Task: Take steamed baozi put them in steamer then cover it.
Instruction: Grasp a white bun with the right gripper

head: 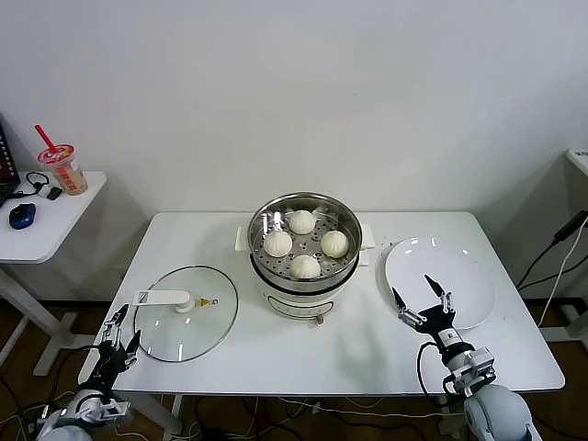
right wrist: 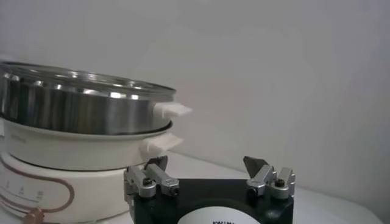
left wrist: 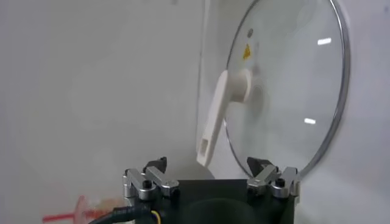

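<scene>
Several cream-white baozi lie on the perforated tray inside the steel steamer at the table's middle. The steamer also shows in the right wrist view. The glass lid with a white handle lies flat on the table left of the steamer; it shows in the left wrist view. My left gripper is open and empty at the table's front left edge, beside the lid. My right gripper is open and empty over the near edge of the white plate.
The flat white plate lies right of the steamer with nothing on it. A side table at the far left holds a drink cup and a mouse. Cables hang at the right.
</scene>
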Controlling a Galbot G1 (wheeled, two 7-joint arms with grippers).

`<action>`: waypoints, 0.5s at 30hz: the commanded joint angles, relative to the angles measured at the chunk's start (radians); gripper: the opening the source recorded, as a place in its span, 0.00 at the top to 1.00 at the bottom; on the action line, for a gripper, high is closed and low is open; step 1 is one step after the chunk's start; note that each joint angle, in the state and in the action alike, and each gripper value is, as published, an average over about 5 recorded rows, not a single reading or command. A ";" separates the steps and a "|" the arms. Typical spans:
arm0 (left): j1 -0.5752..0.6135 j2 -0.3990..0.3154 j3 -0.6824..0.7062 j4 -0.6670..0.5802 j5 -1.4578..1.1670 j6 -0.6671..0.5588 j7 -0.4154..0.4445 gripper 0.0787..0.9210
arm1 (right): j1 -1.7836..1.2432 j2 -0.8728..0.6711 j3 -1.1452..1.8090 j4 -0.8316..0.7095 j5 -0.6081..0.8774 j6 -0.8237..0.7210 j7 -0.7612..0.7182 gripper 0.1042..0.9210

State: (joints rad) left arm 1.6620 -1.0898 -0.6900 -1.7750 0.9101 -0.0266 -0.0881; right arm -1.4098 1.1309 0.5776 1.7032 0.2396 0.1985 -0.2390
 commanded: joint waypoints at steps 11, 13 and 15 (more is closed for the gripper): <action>0.187 -0.403 -0.168 -0.293 -0.781 -0.252 0.066 0.12 | 0.048 -0.088 0.003 0.111 0.084 -0.044 -0.040 0.12; 0.183 -0.428 -0.158 -0.319 -0.848 -0.250 0.053 0.12 | 0.073 -0.109 0.000 0.139 0.101 -0.063 -0.041 0.12; 0.172 -0.447 -0.149 -0.342 -0.898 -0.243 0.036 0.12 | 0.101 -0.130 -0.008 0.166 0.115 -0.082 -0.040 0.12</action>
State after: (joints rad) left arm 1.7986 -1.3808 -0.8084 -2.0017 0.3607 -0.2024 -0.0491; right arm -1.3631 1.0584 0.5758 1.7881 0.3052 0.1583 -0.2689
